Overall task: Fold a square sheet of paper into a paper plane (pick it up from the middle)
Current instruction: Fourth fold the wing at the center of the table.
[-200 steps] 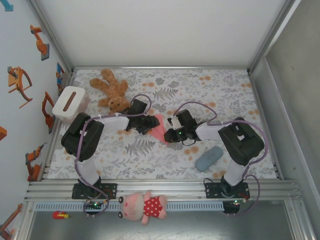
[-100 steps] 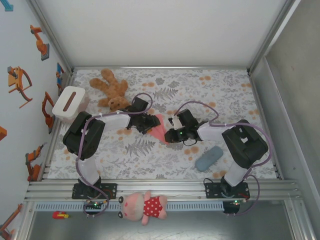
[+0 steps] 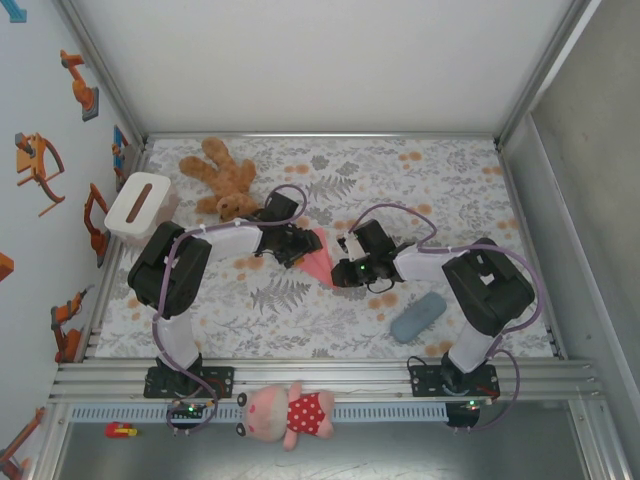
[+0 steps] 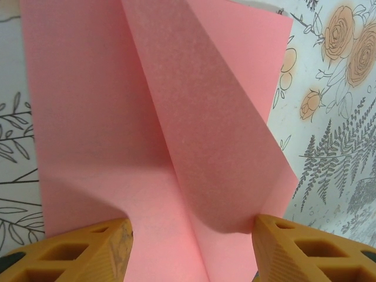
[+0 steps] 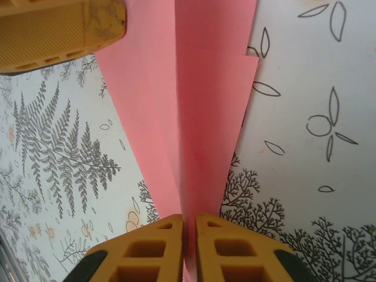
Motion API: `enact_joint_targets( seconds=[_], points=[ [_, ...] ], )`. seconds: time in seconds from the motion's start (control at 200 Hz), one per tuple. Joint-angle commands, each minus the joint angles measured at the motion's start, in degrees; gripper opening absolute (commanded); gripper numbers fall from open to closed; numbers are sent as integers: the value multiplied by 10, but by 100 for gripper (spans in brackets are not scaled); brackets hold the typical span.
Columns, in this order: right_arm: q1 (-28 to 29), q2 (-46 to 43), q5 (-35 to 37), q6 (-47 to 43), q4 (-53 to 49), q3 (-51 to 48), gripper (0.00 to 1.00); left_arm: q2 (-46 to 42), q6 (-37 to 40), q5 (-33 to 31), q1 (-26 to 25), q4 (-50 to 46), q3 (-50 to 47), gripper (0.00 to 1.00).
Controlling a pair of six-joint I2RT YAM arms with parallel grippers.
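Position: paper (image 3: pixel 318 256) lies mid-frame on the worktop (image 3: pixel 455 185) in the top view, part-folded into a narrow wedge between the two arms. Not yet a plane.

Grip, right: the right fingers (image 5: pixel 226 249) are pressed together on the paper's centre ridge, pinching it at the bottom centre of the right wrist view. Likely purpose: anchor the crease so the layers cannot slide while the other arm works.

Grip, left: the left fingers (image 4: pixel 88 249) are spread wide, one at each lower corner of the left wrist view, straddling the paper without gripping it. One flap stands up off the sheet and curls toward the lower right; the layer beneath lies flat. Judgement: this arm is placed to press that flap down.

Edges: right of the ridge in the right wrist view, a small step shows where two layers fail to meet — alignment imperfect.

Room: bare worktop above and below the paper. The bear (image 3: pixel 225 180) sits upper left, the pouch (image 3: pixel 418 317) lower right, both apart from the paper. The two arms' fingers are near one another — little margin there.
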Motion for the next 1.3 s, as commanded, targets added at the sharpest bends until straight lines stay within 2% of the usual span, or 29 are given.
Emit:
enact_joint_targets(
  seconds=[0.0,0.14,0.346,0.791,1.102,1.292],
  points=[
    [-3,-17,13,-4,-11,3,17,44,16,-14,-7,-100,-18,58],
    [-3,-43,36,4,-7,5,24,46,18,-13,-8,-103,-16,59],
    [-4,-17,24,15,15,25,26,49,20,-12,-9,-104,-14,59],
    [-4,41,1,26,43,59,22,51,20,-6,-13,-104,-12,59],
    [-4,54,-12,30,54,55,13,47,20,-5,-13,-104,-10,59],
    [-6,58,-15,31,57,47,13,42,19,-4,-12,-104,-9,59]
  ],
)
